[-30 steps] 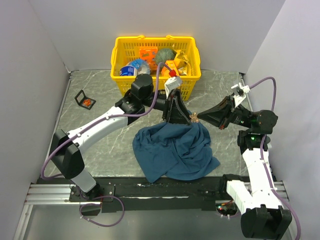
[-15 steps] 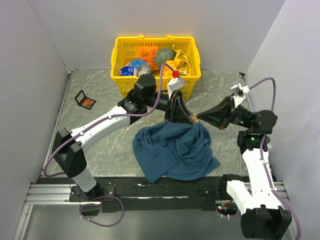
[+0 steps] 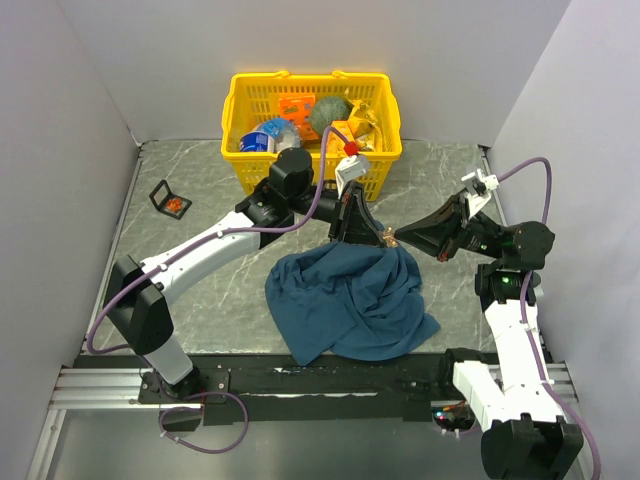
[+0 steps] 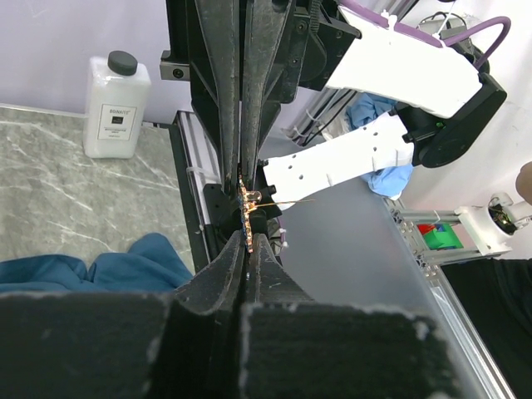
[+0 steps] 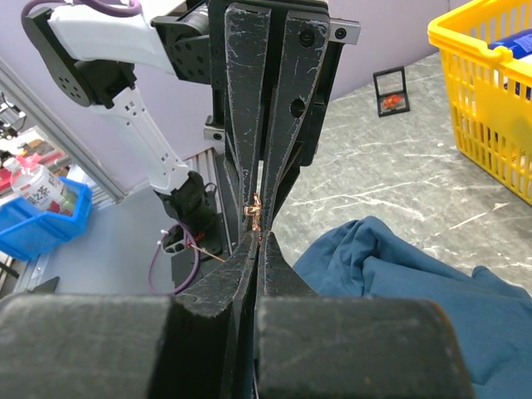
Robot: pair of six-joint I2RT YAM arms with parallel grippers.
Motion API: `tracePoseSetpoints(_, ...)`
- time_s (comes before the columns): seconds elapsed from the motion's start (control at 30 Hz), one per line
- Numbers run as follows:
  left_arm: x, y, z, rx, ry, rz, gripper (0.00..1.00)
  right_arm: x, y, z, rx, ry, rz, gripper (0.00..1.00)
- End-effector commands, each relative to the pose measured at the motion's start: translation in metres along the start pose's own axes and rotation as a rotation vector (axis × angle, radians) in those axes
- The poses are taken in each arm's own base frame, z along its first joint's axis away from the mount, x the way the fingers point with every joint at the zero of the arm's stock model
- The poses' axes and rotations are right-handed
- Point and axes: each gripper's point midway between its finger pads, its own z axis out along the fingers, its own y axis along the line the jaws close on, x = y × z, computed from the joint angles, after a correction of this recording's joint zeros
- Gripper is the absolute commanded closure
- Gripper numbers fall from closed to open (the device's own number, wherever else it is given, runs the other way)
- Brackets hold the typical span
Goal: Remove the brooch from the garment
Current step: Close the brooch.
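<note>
While left fingers (image 4: 218,278) and right fingers (image 5: 229,274) pinch the brooch (image 4: 247,208) at garment's (image 3: 350,295) one o'clock edge, open the right fingers, leaving it in the left.

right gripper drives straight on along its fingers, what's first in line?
The brooch at the right gripper tips, then the left gripper, facing it almost tip to tip; gap looks tiny, depth unclear.

A robotics lab: white partition walls (image 3: 80,120) box in a grey marbled surface (image 3: 440,170), with aluminium rail (image 3: 90,385) and blue plastic bin (image 5: 46,220)
</note>
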Motion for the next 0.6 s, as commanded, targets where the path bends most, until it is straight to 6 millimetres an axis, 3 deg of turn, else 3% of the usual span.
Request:
tracePoseSetpoints(0.0, -0.017, -0.013, 0.002, 0.030, -0.020, 0.065, 0.99, -0.001, -0.001, -0.001, 0.011, -0.003, -0.040, 1.00)
tracePoseSetpoints(0.07, -0.016, -0.011, 0.002, 0.022, -0.017, 0.067, 0.99, -0.001, -0.001, -0.001, 0.006, 0.007, -0.045, 1.00)
tracePoseSetpoints(0.2, -0.012, -0.012, 0.001, 0.024, -0.007, 0.073, 0.99, -0.001, 0.007, -0.002, -0.027, 0.049, -0.073, 0.64)
tracePoseSetpoints(0.3, -0.008, -0.017, -0.002, 0.040, 0.009, 0.088, 0.99, -0.001, 0.015, -0.004, -0.066, 0.089, -0.096, 0.47)
tracePoseSetpoints(0.4, -0.004, -0.027, -0.005, 0.073, 0.025, 0.110, 0.99, 0.003, 0.022, -0.006, -0.113, 0.124, -0.112, 0.35)
tracePoseSetpoints(0.57, 0.004, -0.041, -0.010, 0.133, 0.048, 0.130, 0.99, 0.009, 0.031, -0.010, -0.172, 0.161, -0.129, 0.30)
